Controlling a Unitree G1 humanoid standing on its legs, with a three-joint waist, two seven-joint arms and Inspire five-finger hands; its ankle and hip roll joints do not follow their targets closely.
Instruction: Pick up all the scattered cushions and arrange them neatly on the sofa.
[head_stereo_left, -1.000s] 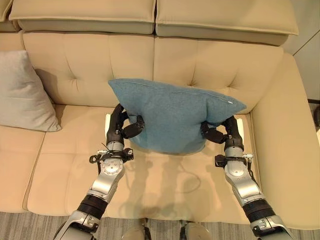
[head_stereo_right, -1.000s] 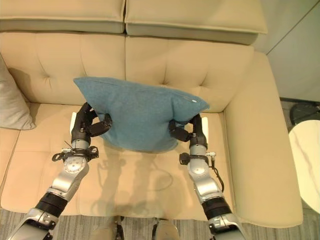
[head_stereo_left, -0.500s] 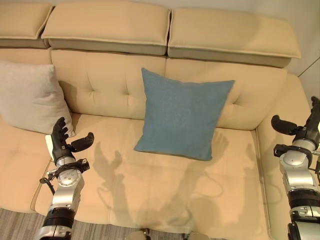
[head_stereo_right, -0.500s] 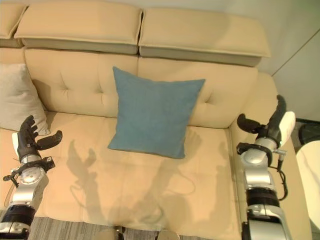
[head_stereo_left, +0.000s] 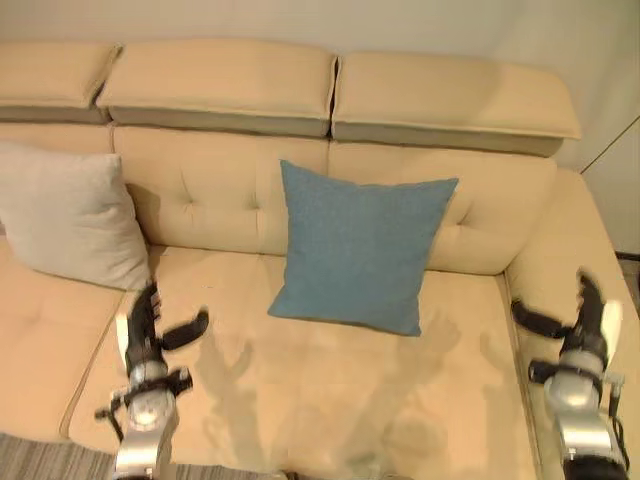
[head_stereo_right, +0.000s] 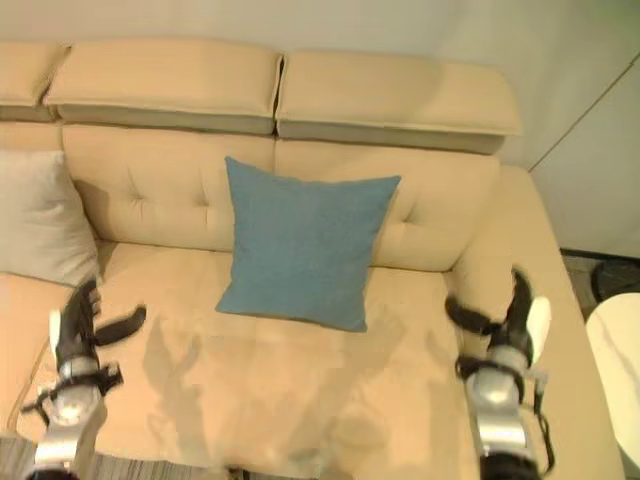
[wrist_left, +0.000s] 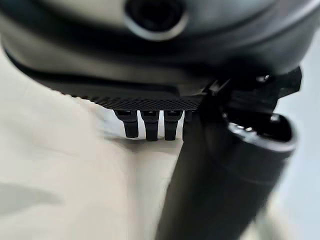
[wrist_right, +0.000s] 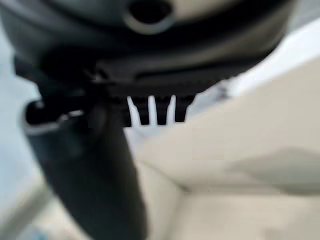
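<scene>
Blue cushion (head_stereo_left: 362, 246), square, upright against sofa (head_stereo_left: 230, 180) backrest; both robot hands spread, empty.

In front of me is a beige tufted leather sofa (head_stereo_left: 250, 400). A blue square fabric cushion (head_stereo_left: 358, 247) stands on its seat, leaning against the backrest near the middle. A light grey fabric cushion (head_stereo_left: 70, 215) leans against the backrest at my left.
</scene>
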